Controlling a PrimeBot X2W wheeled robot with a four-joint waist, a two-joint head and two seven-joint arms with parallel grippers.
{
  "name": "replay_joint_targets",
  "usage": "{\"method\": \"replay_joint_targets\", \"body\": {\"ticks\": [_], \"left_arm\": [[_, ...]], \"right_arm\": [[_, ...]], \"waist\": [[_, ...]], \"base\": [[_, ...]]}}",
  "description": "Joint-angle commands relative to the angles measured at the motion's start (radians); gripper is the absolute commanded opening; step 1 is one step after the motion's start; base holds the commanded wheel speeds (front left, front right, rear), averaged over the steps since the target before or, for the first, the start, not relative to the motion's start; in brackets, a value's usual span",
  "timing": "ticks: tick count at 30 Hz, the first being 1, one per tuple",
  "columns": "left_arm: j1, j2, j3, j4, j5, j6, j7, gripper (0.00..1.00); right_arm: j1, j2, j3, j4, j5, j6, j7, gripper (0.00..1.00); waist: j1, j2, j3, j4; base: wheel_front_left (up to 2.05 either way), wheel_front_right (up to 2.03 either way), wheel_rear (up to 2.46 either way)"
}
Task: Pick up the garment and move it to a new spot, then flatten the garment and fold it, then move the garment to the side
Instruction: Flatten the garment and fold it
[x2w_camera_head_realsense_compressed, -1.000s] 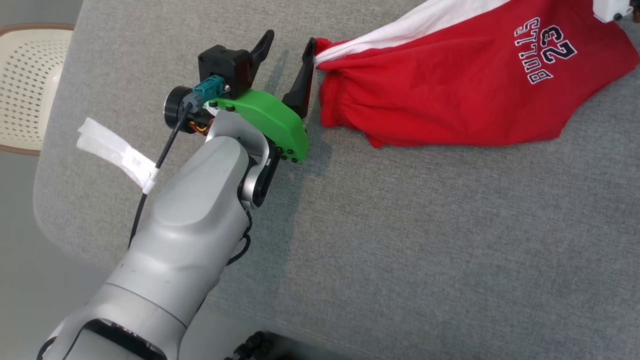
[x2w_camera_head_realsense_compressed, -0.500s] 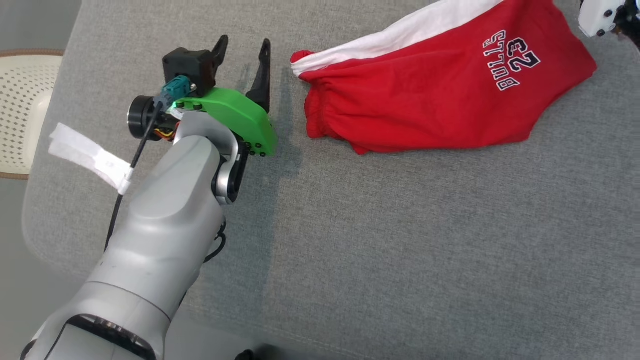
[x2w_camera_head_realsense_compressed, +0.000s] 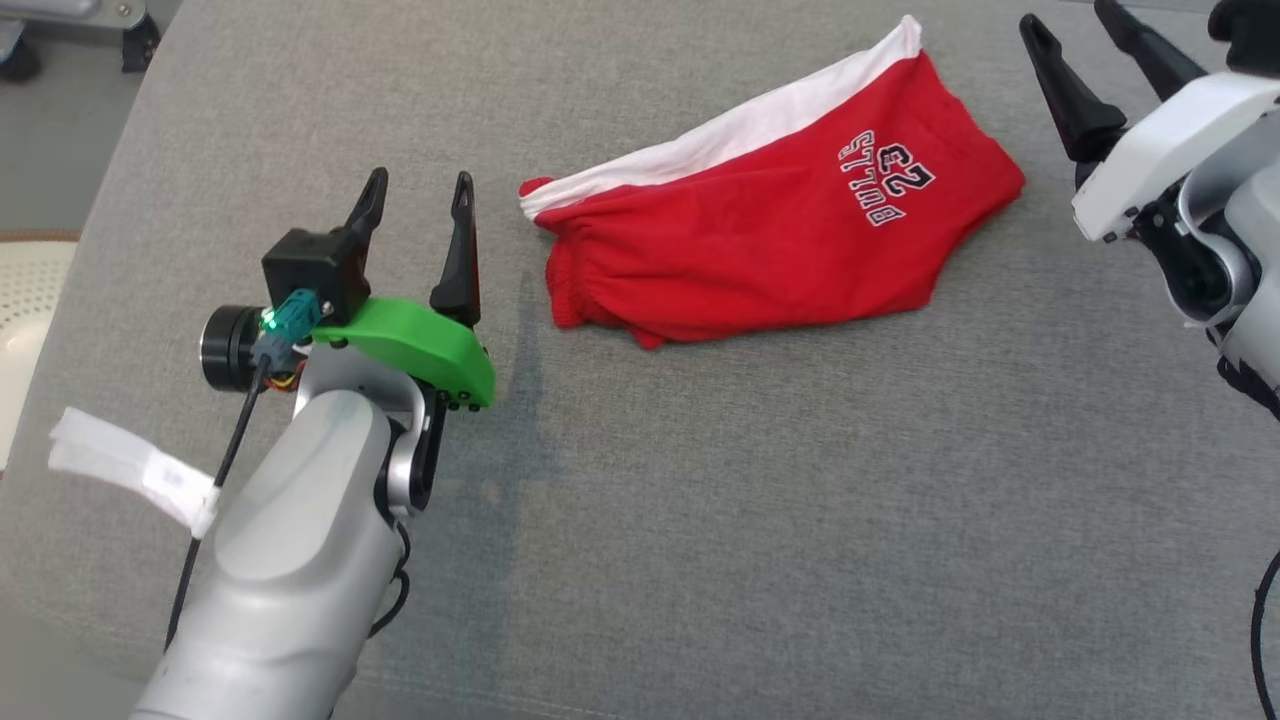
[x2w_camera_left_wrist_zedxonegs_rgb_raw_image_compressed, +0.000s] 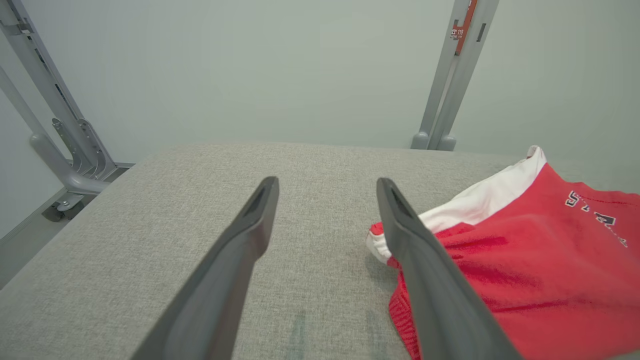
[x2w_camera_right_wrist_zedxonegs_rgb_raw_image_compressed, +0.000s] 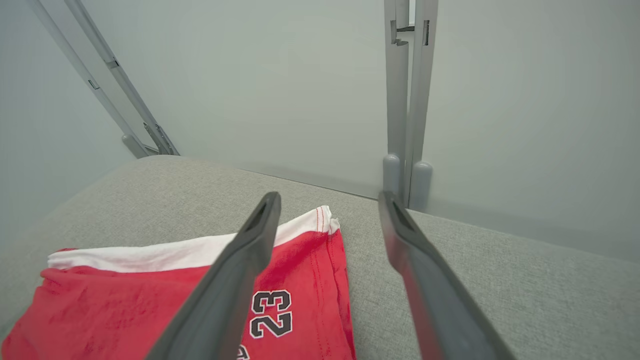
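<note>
Grey woven cloth covers the table (x2w_camera_head_realsense_compressed: 700, 500), and toward its far side lies the garment (x2w_camera_head_realsense_compressed: 740, 260): soft red jersey shorts with a white stripe, gathered waistband and printed lettering. The left claw (x2w_camera_head_realsense_compressed: 420, 182) stands wide and empty near the waistband end. The right claw (x2w_camera_head_realsense_compressed: 1067, 14), equally spread and empty, is near the leg end.

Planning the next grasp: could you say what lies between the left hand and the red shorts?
Only bare grey upholstery separates left hand from red shorts, per head view.

The head camera looks down on the desk (x2w_camera_head_realsense_compressed: 700, 500), both wrist cameras skim low across it, and all three share the red Bulls shorts (x2w_camera_head_realsense_compressed: 760, 250).
</note>
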Motion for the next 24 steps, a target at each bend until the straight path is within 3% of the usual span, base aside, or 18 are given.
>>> {"method": "replay_joint_targets", "body": {"ticks": [1,9,14,20,24], "left_arm": [[0.037,0.004,0.018,-0.029,0.016,0.004,-0.002,1.00],[0.243,-0.006,0.129,-0.217,0.112,-0.046,-0.002,1.00],[0.363,-0.029,0.203,-0.279,0.168,-0.071,-0.002,1.00],[0.486,-0.062,0.258,-0.328,0.253,-0.112,-0.002,1.00],[0.551,-0.084,0.292,-0.342,0.300,-0.121,-0.002,1.00]], "right_arm": [[0.039,0.001,-0.041,-0.016,-0.005,-0.001,-0.008,1.00],[0.341,0.055,-0.392,-0.221,-0.269,-0.001,-0.007,1.00],[0.570,0.149,-0.602,-0.353,-0.446,-0.001,-0.007,1.00],[0.784,0.262,-0.770,-0.466,-0.587,-0.001,-0.007,1.00],[0.873,0.310,-0.826,-0.508,-0.639,-0.001,-0.007,1.00]], "waist": [[0.0001,0.0000,-0.067,-0.066],[0.0001,0.0000,-0.125,-0.132],[0.0001,0.0000,-0.163,-0.165],[0.0001,0.0000,-0.196,-0.189],[0.0001,0.0000,-0.211,-0.196]], "base": [[0.00,0.00,0.00],[0.00,0.00,0.00],[0.00,0.00,0.00],[0.00,0.00,0.00],[0.00,0.00,0.00]]}}
